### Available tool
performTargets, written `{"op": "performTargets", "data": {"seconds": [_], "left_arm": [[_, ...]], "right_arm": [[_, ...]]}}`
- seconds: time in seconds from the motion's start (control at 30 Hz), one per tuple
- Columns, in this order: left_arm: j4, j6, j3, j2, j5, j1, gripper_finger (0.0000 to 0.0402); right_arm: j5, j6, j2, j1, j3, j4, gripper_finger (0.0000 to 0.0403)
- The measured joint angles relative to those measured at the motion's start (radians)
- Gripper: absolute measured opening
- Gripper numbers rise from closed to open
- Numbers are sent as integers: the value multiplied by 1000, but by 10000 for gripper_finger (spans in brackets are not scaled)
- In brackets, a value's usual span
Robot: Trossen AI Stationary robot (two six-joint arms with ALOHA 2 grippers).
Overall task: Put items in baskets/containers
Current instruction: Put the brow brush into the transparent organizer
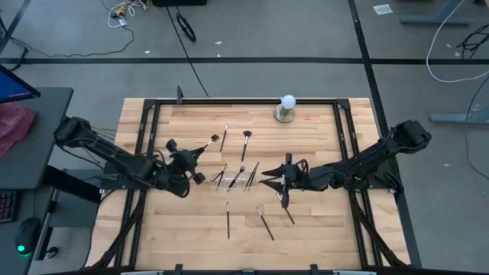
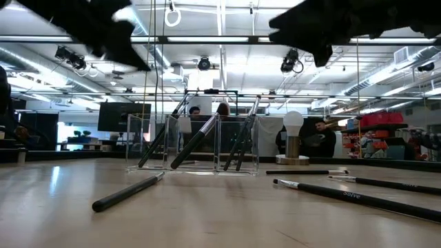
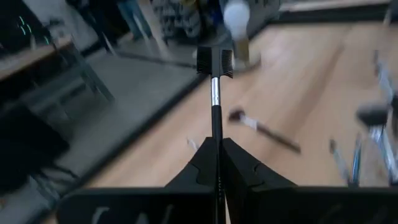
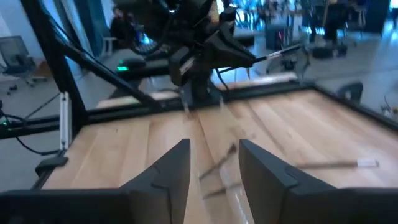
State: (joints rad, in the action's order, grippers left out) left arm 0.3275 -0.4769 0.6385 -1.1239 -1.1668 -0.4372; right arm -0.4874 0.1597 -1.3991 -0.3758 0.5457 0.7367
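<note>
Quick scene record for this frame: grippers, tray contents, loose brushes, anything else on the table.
left gripper: shut on a brush, held above the table left of the tray
right gripper: partly open, empty, just right of the tray
clear tray: mid-table, several brushes leaning inside
loose brushes: two behind the tray, three in front of it
white light bulb on metal base: far edge of the table, untouched
</note>
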Motion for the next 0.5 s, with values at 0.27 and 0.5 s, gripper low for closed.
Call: {"op": "performTargets", "data": {"seconds": [0.27, 0.5], "left_arm": [[-373, 370, 45, -31, 233, 15, 6], [-646, 441, 28, -148, 463, 51, 10]], "right_arm": [[9, -72, -39, 30, 0, 97, 137], [44, -117, -198, 70, 62, 200, 159]]}}
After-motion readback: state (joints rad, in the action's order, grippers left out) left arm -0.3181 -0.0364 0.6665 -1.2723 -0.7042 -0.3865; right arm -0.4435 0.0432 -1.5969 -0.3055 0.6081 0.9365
